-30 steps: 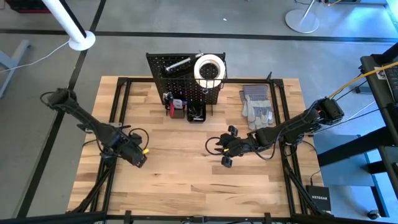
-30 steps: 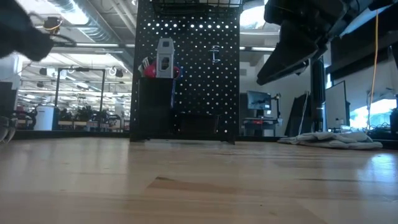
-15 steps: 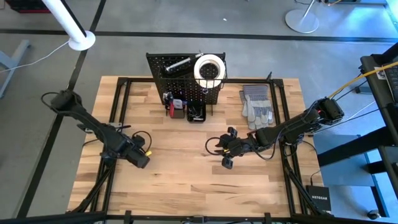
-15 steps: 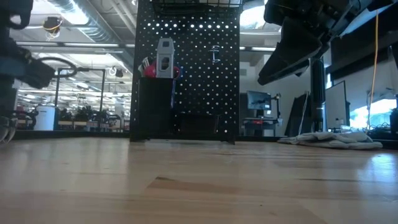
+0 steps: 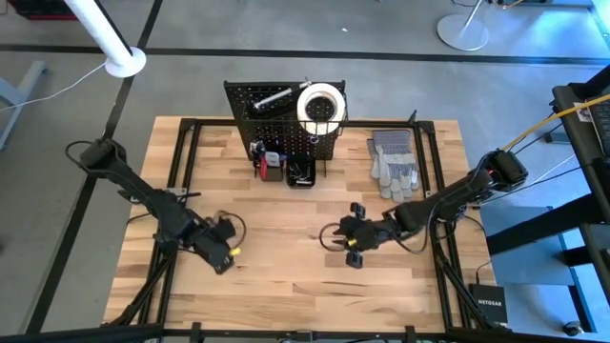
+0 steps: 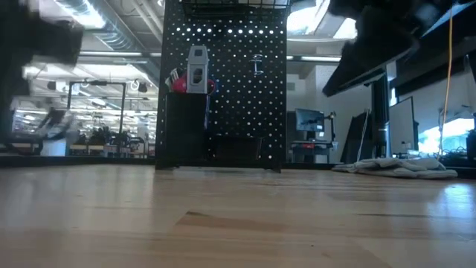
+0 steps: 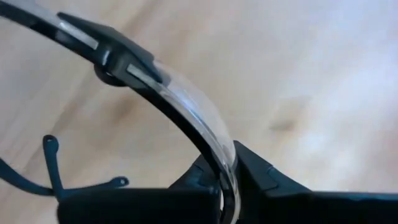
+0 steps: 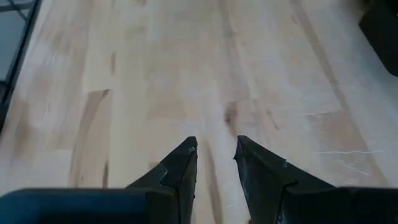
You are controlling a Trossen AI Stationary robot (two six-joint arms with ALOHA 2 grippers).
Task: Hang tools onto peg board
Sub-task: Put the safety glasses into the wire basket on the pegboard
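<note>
Both arms have slid nearer my side of the wooden desk (image 5: 286, 276); left gripper (image 5: 227, 255) pinches clear safety glasses (image 7: 193, 118); right gripper (image 8: 214, 163) hovers slightly spread, empty; upright black perforated peg board (image 6: 223, 89) stands at the far edge, white tape roll (image 5: 321, 103) in its basket.

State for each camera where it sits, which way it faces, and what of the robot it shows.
High: overhead, facing straight down at the table; both arms, left tool, right tool.
Low: tabletop height, facing level toward the peg board; blurred arm parts up top.
Left wrist: faces wood; its fingers shut on what look like glasses.
Right wrist: faces bare wood; its open fingers.
Shared: high and low both show the peg board.
</note>
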